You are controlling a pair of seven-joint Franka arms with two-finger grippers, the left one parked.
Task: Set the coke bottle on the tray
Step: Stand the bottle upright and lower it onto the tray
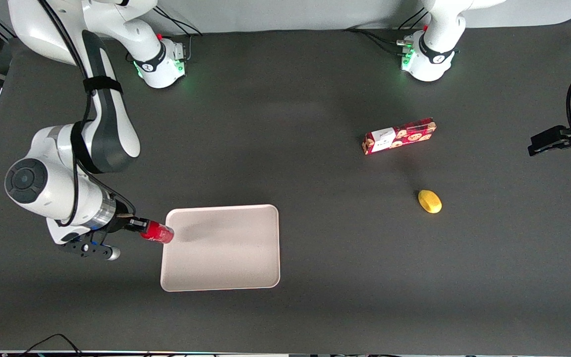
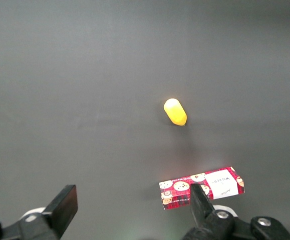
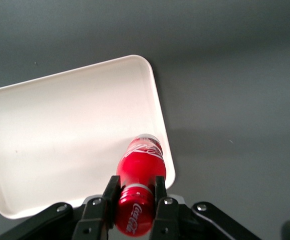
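Note:
The coke bottle [image 1: 157, 232] is an all-red bottle with white lettering, and my gripper [image 1: 139, 226] is shut on its neck just below the cap. It hangs in the air, about upright, with its base [image 3: 146, 147] over the rim of the tray [image 1: 221, 248]. The tray [image 3: 64, 135] is a large pale rectangle with rounded corners and holds nothing. Both black fingers [image 3: 110, 192] press the bottle's neck [image 3: 134, 190] from either side, with my gripper [image 3: 134, 191] above the tray's edge nearest the working arm's end of the table.
A red cookie box [image 1: 399, 136] and a yellow lemon-like object [image 1: 429, 201] lie toward the parked arm's end of the table. The same box [image 2: 202, 187] and yellow object [image 2: 175, 111] show in the left wrist view. Dark mat [image 1: 315, 248] surrounds the tray.

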